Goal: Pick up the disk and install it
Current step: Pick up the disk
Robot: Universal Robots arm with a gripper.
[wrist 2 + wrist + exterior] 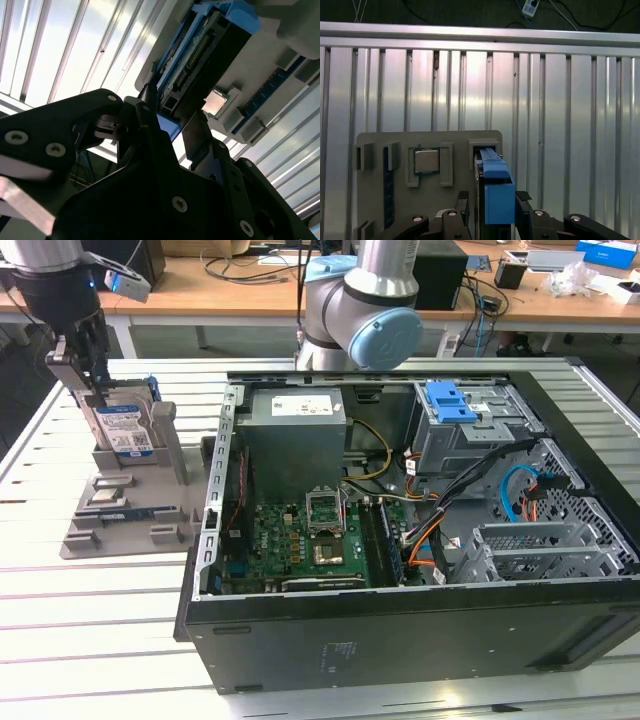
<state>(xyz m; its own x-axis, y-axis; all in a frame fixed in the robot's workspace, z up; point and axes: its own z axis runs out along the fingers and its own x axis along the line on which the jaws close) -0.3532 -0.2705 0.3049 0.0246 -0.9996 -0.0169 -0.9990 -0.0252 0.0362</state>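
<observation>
The slatted metal surface (60, 620) lies bare around the grey holder (120, 525), which sits just beside the open computer case (400, 640), on the exterior view's left; in the first wrist view open slats run to the surface's edge rail. The disk (125, 428) stands upright in the holder's slot, and the hand (92, 390) sits at its top edge, straddling it; I cannot tell whether it is clamped on. The disk is silver with a white-and-blue label, and its blue side rail (495, 175) faces the first wrist view.
</observation>
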